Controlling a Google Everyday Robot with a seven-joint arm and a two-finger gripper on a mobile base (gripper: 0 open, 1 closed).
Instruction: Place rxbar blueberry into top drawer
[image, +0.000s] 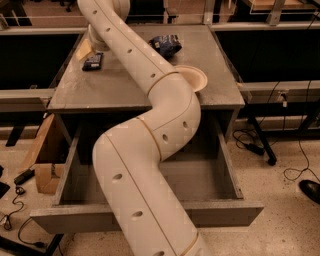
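Though largely hidden behind cream jointed arm (167, 107): pincer (86, 49) at far-left corner of grey counter (110, 92), spread or pressed together impossible to tell. Just beside it, flat on counter: small dark navy rxbar blueberry (93, 61). Below: wide grey top drawer (230, 212), pulled out.

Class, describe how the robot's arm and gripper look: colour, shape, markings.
The arm is a thick cream-white tube of rounded segments, with thin tan seam rings and small dark round holes along its shell. No cables or sleeves show. The gripper, at the far-left of the grey tabletop beside the small dark navy wrapped bar, shows only a tan wedge.
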